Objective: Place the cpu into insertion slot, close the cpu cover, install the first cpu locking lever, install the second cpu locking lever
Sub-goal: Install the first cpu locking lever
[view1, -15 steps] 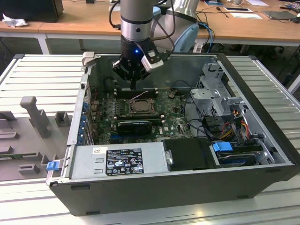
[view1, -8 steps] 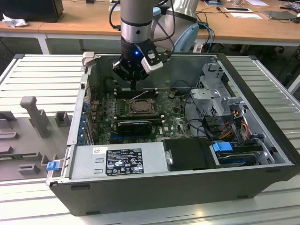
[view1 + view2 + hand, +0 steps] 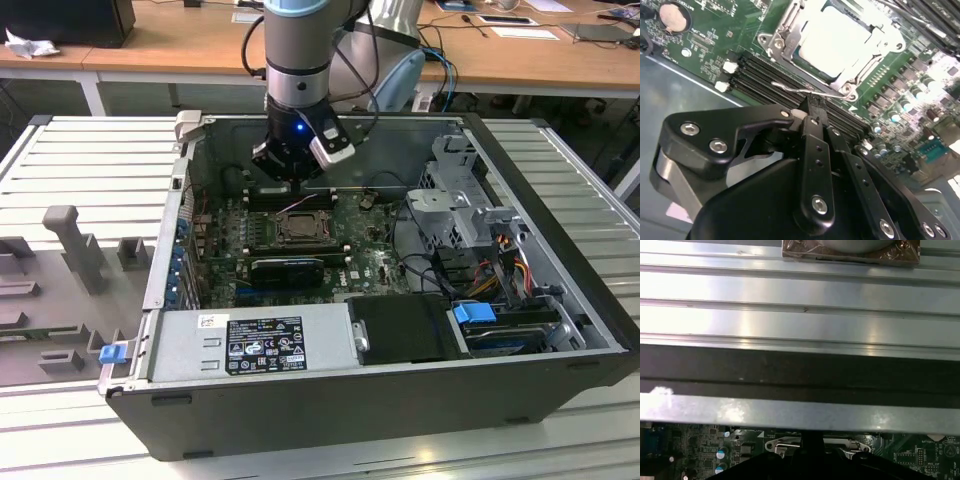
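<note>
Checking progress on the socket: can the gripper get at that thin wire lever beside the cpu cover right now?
Probably yes. The gripper sits right at the wire lever beside the cpu cover, nothing between them.

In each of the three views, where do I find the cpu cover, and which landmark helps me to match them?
Exterior view: the cpu cover lies mid-motherboard, just below the claw.
Second wrist view: it frames the cpu, beyond the claw tip.
First wrist view: probably the pale metal strip beside the claw.
Shared landmark: the claw.
</note>
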Motion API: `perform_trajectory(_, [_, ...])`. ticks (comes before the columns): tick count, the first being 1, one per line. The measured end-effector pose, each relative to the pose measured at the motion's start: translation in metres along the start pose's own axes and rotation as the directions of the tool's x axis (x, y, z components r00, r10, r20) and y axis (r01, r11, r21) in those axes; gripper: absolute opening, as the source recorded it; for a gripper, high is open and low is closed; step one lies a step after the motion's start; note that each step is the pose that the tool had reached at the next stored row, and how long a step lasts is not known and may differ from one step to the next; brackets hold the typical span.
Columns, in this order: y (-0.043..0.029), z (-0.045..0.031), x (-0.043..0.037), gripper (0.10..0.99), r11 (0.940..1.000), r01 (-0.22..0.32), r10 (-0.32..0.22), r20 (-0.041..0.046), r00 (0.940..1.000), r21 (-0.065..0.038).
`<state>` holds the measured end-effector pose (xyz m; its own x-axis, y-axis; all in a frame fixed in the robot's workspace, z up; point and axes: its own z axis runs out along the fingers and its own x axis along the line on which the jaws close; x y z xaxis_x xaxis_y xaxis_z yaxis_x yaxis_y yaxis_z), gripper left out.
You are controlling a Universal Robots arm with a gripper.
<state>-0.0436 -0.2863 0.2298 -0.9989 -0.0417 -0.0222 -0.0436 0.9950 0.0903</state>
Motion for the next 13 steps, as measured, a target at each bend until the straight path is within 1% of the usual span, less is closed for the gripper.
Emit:
perform_trajectory(2, [0.0008, 0.0029, -0.0053, 0.106, 1.0, 0.0, 0.0, 0.0, 1.0, 0.0])
perform_trajectory(7, [0.0017, 0.0069, -0.0104, 0.106, 1.0, 0.0, 0.0, 0.0001, 1.0, 0.0])
perform_trajectory(9, [0.0017, 0.0095, -0.0149, 0.106, 1.0, 0.0, 0.0, 0.0, 1.0, 0.0])
perform_trajectory(12, [0.0013, 0.0129, -0.0181, 0.106, 1.0, 0.0, 0.0, -0.0001, 1.0, 0.0])
perform_trajectory(13, [0.001, 0.0157, -0.0192, 0.106, 1.0, 0.0, 0.0, -0.0001, 1.0, 0.0])
